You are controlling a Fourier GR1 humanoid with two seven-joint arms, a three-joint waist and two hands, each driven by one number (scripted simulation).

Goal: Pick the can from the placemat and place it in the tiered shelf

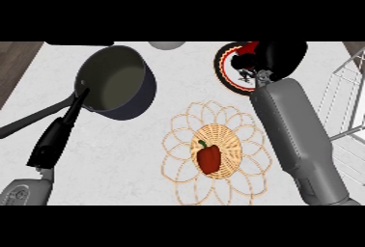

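right hand (285, 54) over red-rimmed plate (227, 72)

I note two smooth grey forearms, rounded casings, each ending in a black hand: left hand (55, 140) lower left, right hand (284, 57) upper right.
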